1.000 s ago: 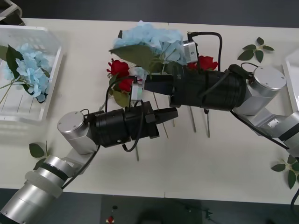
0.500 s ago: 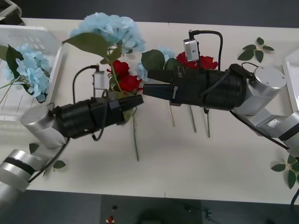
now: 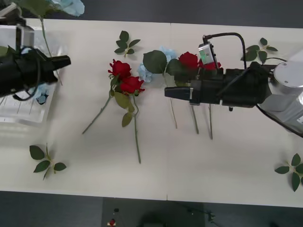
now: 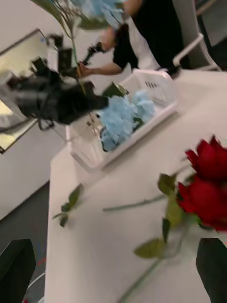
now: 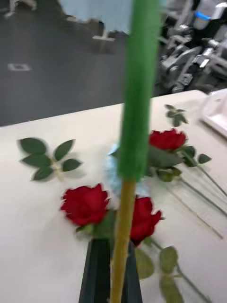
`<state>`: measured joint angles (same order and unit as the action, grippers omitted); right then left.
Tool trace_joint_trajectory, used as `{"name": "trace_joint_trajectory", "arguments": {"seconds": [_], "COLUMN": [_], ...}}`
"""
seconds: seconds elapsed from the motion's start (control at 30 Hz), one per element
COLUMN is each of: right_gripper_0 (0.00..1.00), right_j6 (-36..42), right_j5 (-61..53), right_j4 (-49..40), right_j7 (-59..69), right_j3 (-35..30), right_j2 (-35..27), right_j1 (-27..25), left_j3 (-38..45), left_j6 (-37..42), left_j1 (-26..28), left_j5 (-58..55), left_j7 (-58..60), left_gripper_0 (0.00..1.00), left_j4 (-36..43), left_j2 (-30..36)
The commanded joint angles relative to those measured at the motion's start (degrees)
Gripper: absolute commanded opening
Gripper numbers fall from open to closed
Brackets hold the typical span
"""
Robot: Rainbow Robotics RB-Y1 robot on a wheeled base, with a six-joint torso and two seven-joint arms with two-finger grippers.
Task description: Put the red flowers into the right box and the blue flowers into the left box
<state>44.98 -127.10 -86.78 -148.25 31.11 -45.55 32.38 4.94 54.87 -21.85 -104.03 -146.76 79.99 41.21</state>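
White laminate tabletop (image 3: 156,170) carries several artificial deep-red roses on thin green stems (image 3: 124,78), lying loose near its centre, with a further red bloom (image 3: 188,60) beside the right arm. Left end effector (image 3: 60,60), black-fingered, stands at the near edge of the large white slotted plastic basket (image 3: 47,35) on the robot's left; its fingers are pressed together on the green stem of a pale sky-blue hydrangea-like flower (image 3: 71,5), whose bloom rises above the basket toward the far edge of the front view. The left wrist view shows that stem (image 5: 137,94) pinched upright between the two dark fingers (image 5: 97,270). A second pale blue cluster (image 4: 124,116) lies inside the basket, and another small blue cluster (image 3: 166,51) rests on the tabletop among the central stems. Right end effector (image 3: 171,91) hovers over the stems at centre right, fingers spread and holding nothing; its wrist view shows the two roses (image 4: 208,187) just ahead. Thin white rim of the right plastic box (image 3: 298,56) shows at the right edge. Loose green leaf sprigs (image 3: 46,161) lie scattered on the tabletop.
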Motion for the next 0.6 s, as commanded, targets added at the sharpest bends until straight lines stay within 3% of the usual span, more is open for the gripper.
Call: {"name": "trace_joint_trajectory", "arguments": {"seconds": [0.03,0.3,0.6], "right_gripper_0": [1.0,1.0,1.0], "right_j6": [-2.97,-10.18,-20.2], "right_j5": [-0.07,0.01,0.45], "right_j4": [-2.07,-1.46,7.77], "right_j7": [14.13,50.7,70.91], "right_j3": [7.04,21.54,36.75], "right_j2": [-8.85,-18.79,-17.38], "right_j1": [6.21,16.14,27.21], "left_j3": [3.32,16.33,24.5], "left_j6": [-0.29,-0.11,-0.11], "left_j1": [-1.97,0.23,6.56], "left_j5": [6.38,21.06,29.76], "left_j7": [17.29,23.45,24.06], "left_gripper_0": [0.0,0.0,0.0], "left_j4": [0.78,0.78,0.87], "left_j2": [6.16,11.44,11.44]}}
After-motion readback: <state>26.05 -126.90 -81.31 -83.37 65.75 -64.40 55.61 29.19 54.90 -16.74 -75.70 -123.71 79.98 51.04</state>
